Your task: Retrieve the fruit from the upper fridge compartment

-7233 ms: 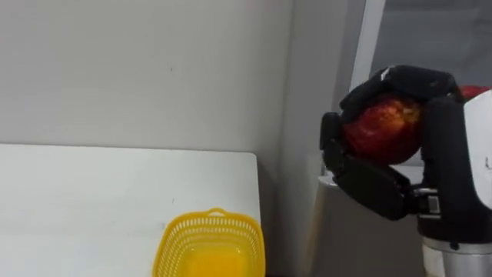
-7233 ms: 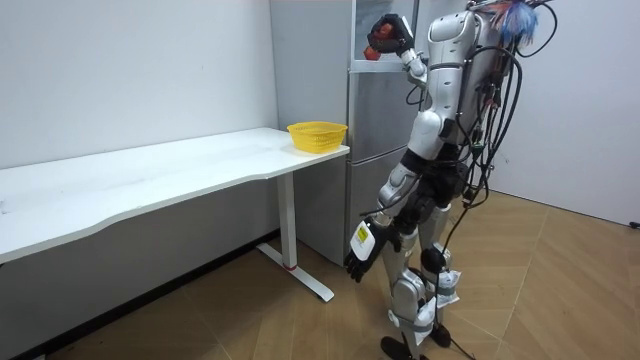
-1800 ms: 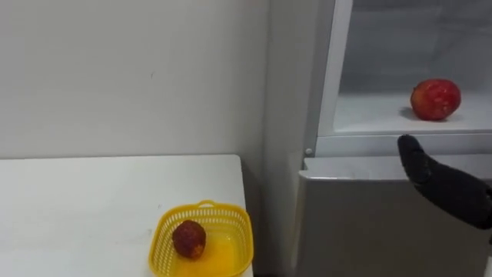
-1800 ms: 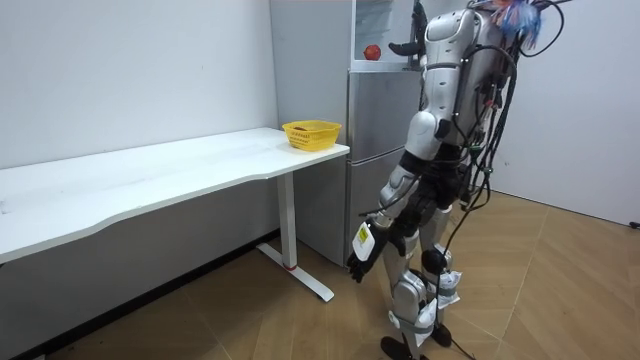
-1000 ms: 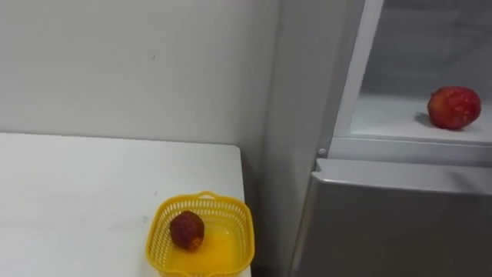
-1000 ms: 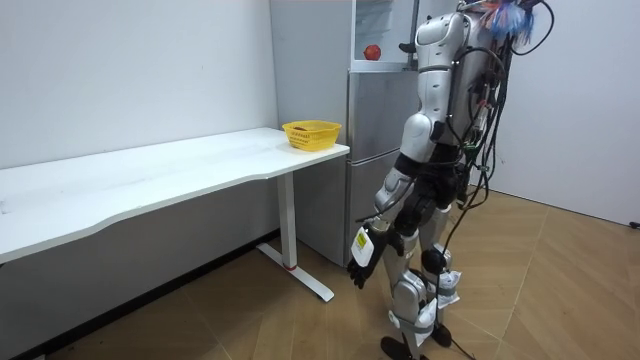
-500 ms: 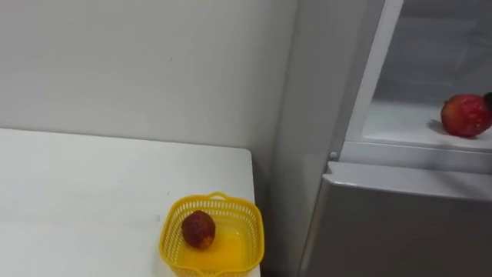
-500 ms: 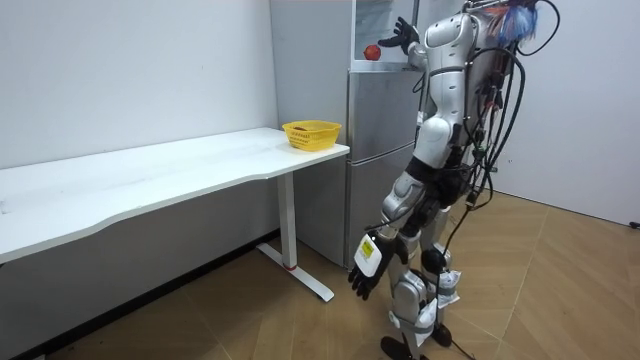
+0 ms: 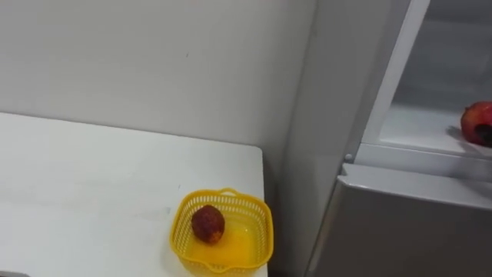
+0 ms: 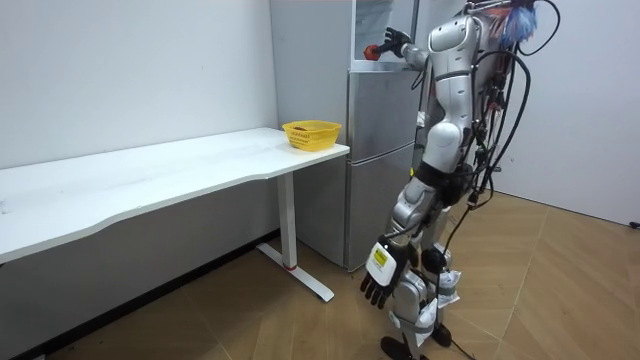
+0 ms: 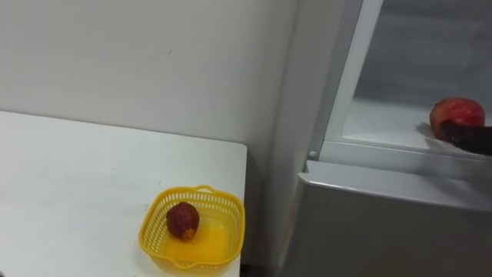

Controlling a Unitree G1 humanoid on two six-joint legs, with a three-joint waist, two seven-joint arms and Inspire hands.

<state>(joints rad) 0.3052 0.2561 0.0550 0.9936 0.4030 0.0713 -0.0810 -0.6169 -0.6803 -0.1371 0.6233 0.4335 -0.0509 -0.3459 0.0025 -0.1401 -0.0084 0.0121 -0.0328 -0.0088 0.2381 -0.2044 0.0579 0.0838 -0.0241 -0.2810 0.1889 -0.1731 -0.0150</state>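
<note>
Red fruit [image 11: 455, 110] now touched by the right hand [image 11: 470, 138].

Both eye views look from the robot's head, close in, forward and a little down. The table [image 9: 92, 177] end and yellow basket [image 9: 264, 227] lie low and well left of the right hand [image 11: 469, 137], with the open fridge [image 9: 400, 223] shelf just under it. The right eye view reaches further towards that hand. The room view stands well off, seemingly side-on to the robot, and shares table, basket and fridge.
</note>
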